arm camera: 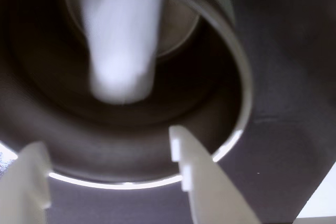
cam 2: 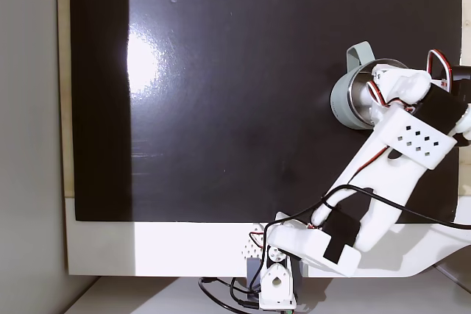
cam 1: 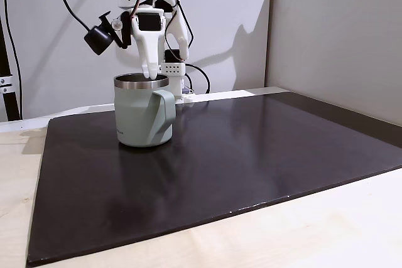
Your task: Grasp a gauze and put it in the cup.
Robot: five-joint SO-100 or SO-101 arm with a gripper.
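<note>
End effector (arm camera: 110,182): seen with its fingers spread apart and nothing between them, poised just above the cup's mouth.
Gauze (arm camera: 122,40): seen blurred inside the cup, clear of the fingers.
Cup (cam 1: 142,117): stood upright on the black mat (cam 1: 251,155).
Table (cam 1: 314,230): covered largely by the mat.

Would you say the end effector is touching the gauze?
Apart: the wrist view shows the gauze blurred inside the cup, dark interior separating it from the open end effector.
</note>
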